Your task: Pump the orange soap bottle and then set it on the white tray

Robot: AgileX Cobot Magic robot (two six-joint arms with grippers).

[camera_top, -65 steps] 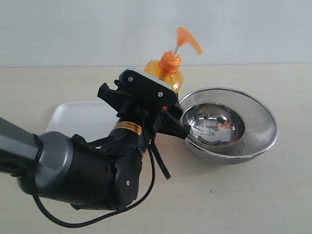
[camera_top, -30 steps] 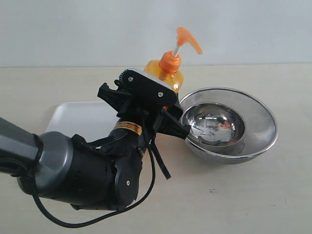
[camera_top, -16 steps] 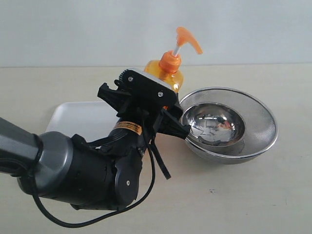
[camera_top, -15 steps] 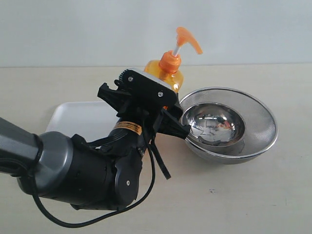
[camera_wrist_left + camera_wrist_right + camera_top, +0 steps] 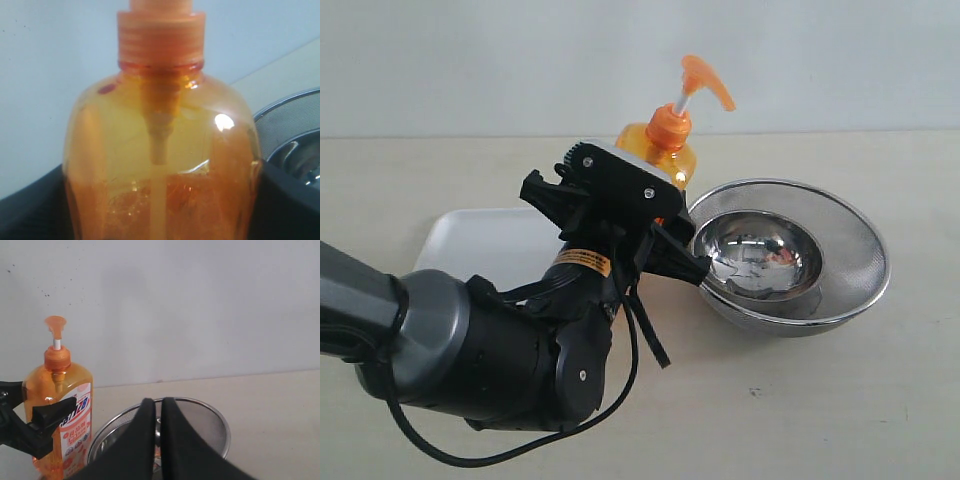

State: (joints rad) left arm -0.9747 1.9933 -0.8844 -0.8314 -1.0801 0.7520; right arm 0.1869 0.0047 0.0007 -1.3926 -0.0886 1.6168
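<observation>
Exterior, left wrist and right wrist views of a beige desk (image 5: 840, 400) before a pale wall.

The orange soap bottle (image 5: 663, 142) stands upright near the middle of the desk, with its pump head (image 5: 706, 80) raised on a white stem. The left gripper (image 5: 620, 215) is clamped around the body of the bottle. In the left wrist view a black finger (image 5: 287, 200) presses each side of the translucent orange wall. The right wrist view shows the bottle's white label (image 5: 75, 435) facing that camera, with one black finger across it. The arm hides the bottle's base, so whether it rests on the desk cannot be told.

The white tray (image 5: 485, 240) lies flat just left of the bottle, partly covered by the arm. A steel bowl (image 5: 760, 255) sits inside a wider mesh bowl (image 5: 860, 250) just right of the bottle.

The right gripper (image 5: 157, 415) points level toward the bowls with its fingers drawn almost together, holding nothing. It does not appear in the exterior view.
</observation>
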